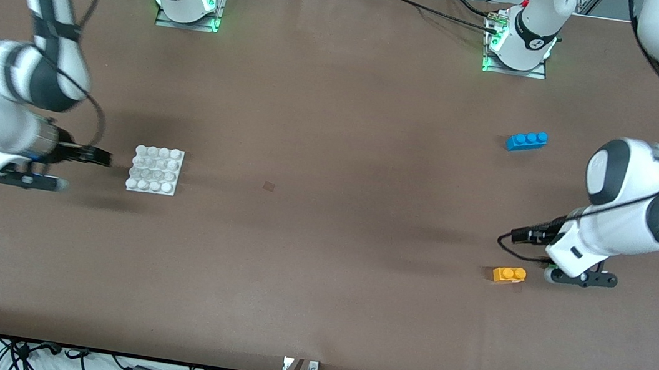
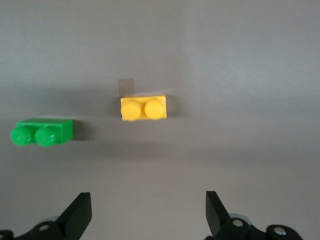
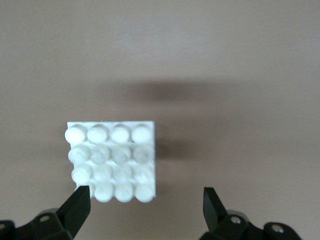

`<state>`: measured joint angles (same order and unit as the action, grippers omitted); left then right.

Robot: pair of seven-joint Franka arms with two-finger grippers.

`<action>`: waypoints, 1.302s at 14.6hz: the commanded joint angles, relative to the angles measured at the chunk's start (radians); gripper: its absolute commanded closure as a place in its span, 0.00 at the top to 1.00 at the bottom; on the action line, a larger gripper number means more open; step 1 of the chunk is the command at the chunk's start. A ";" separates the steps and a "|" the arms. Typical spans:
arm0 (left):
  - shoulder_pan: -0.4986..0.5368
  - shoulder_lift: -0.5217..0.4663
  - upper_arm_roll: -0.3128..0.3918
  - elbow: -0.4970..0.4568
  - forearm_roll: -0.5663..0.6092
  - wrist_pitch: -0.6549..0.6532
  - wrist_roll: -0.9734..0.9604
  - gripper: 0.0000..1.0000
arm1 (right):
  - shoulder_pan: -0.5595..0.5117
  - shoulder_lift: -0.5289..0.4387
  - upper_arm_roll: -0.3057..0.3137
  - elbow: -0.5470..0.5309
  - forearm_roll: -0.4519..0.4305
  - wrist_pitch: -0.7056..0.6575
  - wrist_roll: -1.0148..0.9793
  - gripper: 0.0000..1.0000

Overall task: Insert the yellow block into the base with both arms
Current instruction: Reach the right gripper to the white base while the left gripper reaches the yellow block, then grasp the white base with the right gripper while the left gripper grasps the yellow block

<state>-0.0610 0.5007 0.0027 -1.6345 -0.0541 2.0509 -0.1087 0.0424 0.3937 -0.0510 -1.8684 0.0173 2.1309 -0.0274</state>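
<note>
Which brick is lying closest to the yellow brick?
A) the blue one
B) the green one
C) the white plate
B, because the left wrist view shows the green brick lying right beside the yellow brick on the table, with the open left gripper over the table close by; the blue brick and the white plate lie much farther off in the front view.

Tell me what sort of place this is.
Probably a robotics lab bench: two bolted-down arms over a brown table, toy bricks like the yellow block and white base, cables along its edge.
</note>
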 commanded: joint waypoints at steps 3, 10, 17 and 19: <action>0.004 0.091 0.000 -0.030 -0.015 0.172 0.024 1.00 | 0.043 0.080 0.022 -0.040 0.012 0.105 0.014 1.00; 0.004 0.153 0.000 -0.018 -0.015 0.273 0.024 1.00 | 0.034 0.115 0.022 -0.089 0.013 0.152 0.012 1.00; 0.009 0.193 0.000 -0.015 -0.013 0.354 0.029 1.00 | 0.022 0.134 0.023 -0.087 0.013 0.152 0.007 0.69; 0.009 0.200 0.000 -0.015 -0.015 0.376 0.046 1.00 | 0.022 0.142 0.022 -0.087 0.013 0.153 0.007 0.66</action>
<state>-0.0557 0.6889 0.0027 -1.6583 -0.0541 2.4052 -0.1040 0.0723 0.5226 -0.0359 -1.9440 0.0202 2.2667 -0.0156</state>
